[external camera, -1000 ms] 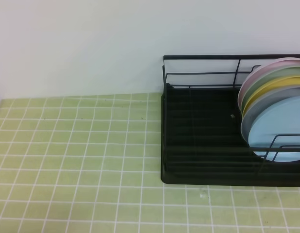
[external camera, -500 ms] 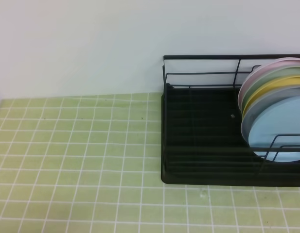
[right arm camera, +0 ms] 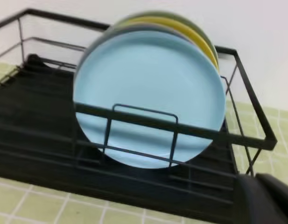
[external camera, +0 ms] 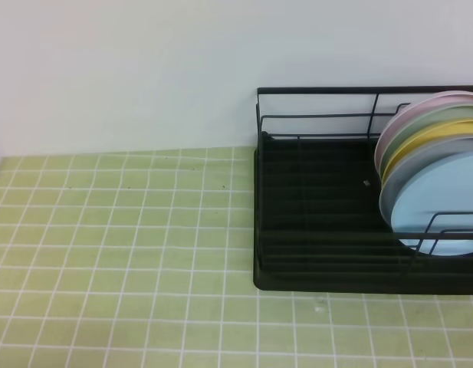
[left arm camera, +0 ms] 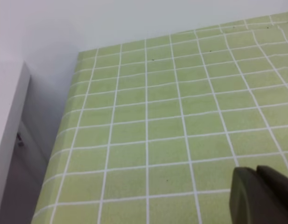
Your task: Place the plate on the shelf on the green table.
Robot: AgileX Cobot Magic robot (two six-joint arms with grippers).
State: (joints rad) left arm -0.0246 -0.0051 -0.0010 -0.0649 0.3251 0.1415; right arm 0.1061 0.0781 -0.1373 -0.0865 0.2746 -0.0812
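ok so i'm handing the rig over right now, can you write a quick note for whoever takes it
Left tool: shut, holding nothing, low over bare green table.
Right tool: shut, holding nothing, just in front of the shelf, clear of it.
Light blue plate: standing on edge in the shelf's slots, frontmost of the stack, with grey, yellow, green and pink plates behind it.
Shelf: sits on the green table at the right, against the wall.
Done: the plate is racked and released.
Left: nothing obvious; perhaps draw both arms back and check that the plate stands steady.
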